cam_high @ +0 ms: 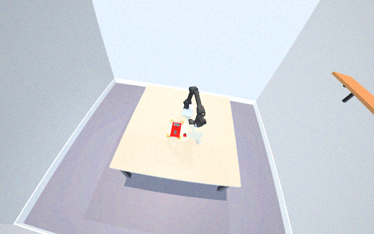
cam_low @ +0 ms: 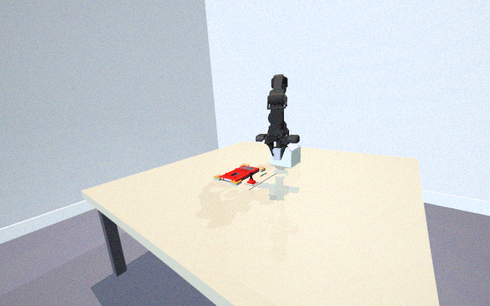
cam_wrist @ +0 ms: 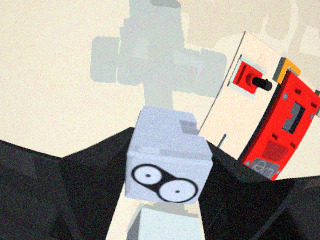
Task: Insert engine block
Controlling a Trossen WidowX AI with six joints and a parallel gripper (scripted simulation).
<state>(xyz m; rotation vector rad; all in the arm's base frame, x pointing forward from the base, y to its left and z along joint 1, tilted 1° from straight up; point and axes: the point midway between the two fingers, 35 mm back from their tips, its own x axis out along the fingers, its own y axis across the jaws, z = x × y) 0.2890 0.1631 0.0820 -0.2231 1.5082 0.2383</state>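
Note:
My gripper (cam_high: 196, 125) (cam_low: 277, 155) (cam_wrist: 164, 138) is shut on the pale lavender-grey engine block (cam_wrist: 170, 142) and holds it above the table. In the wrist view the block's near face shows two round pulleys joined by a black belt, and a small notch cuts its far right top edge. The red car body (cam_high: 172, 132) (cam_low: 226, 175) (cam_wrist: 270, 132) lies flat on the table, to the left of the gripper in the top and exterior views and to its right in the wrist view. Its dark opening (cam_high: 175, 132) (cam_low: 235, 174) (cam_wrist: 293, 118) shows. The rib cannot be made out.
Orange corner brackets (cam_low: 235, 182) (cam_wrist: 282, 70) surround the car body. A red piece with an upright black stick (cam_high: 184, 135) (cam_low: 251, 181) (cam_wrist: 245, 77) stands beside it, on the gripper's side. A white box (cam_high: 187, 112) (cam_low: 294, 157) (cam_wrist: 167, 226) stands near the arm's base, behind the gripper.

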